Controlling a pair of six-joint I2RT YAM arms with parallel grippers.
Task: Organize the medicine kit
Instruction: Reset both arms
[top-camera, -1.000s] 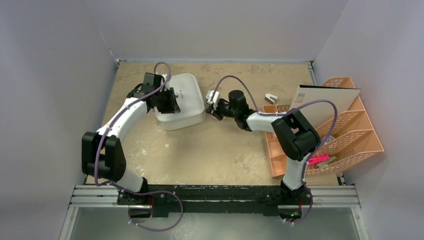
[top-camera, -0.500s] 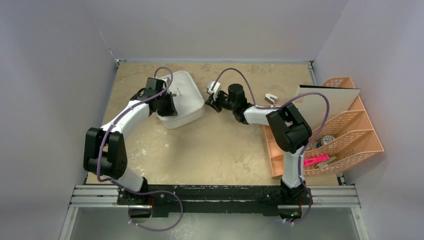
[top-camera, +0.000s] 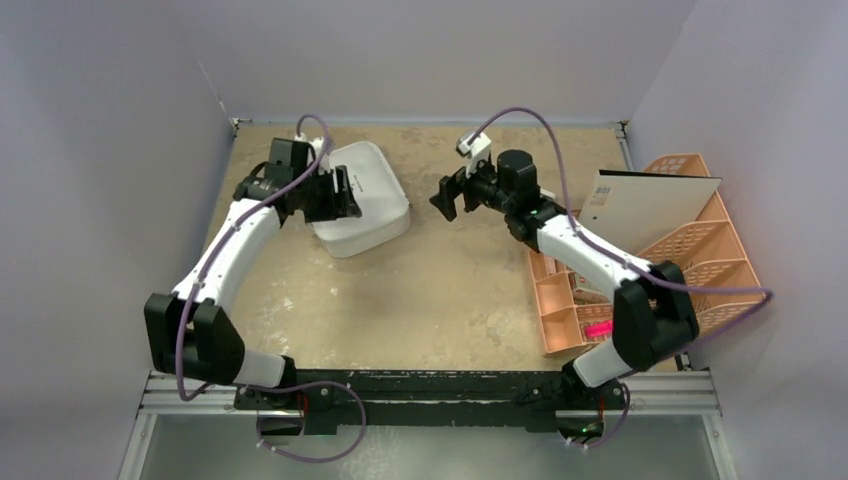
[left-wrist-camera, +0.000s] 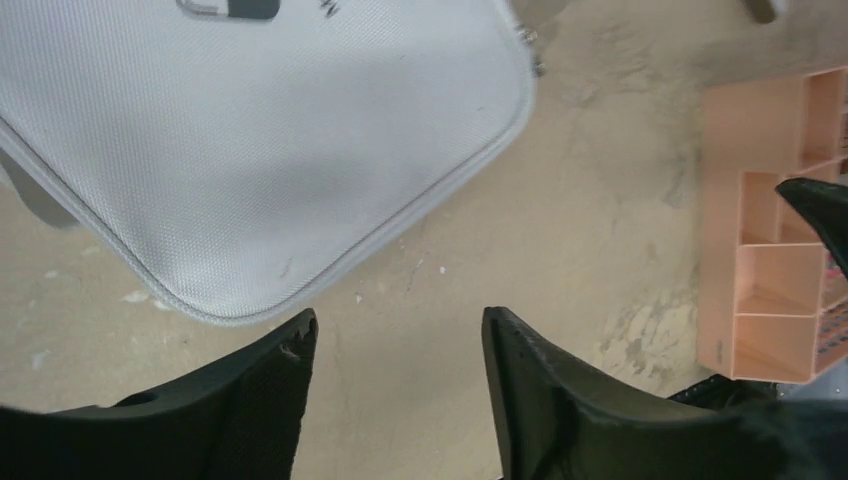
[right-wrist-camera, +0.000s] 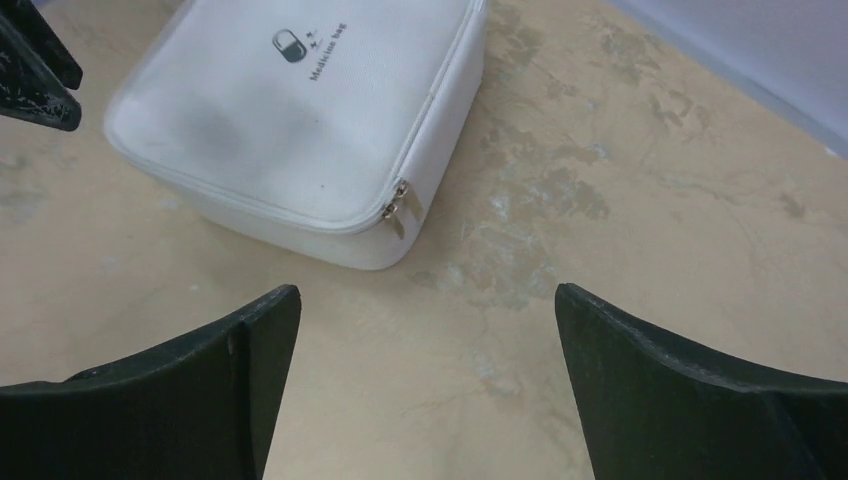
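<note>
Mottled tan surface (top-camera: 430, 290) between pale walls. Toward its far left, lying flat: white medicine kit (top-camera: 365, 205), zipped shut, pill logo (right-wrist-camera: 289, 44) facing up, zipper pulls (right-wrist-camera: 400, 210) at one corner. At the kit's left side, left hand (top-camera: 340, 196), released, fingers parted, grasping nothing. Apart from the kit on its right, right hand (top-camera: 450, 196), spread wide, empty, aimed at the kit. Farther right, peach lattice organizer (top-camera: 690, 270) with a pale board (top-camera: 650, 200) leaning in it
</note>
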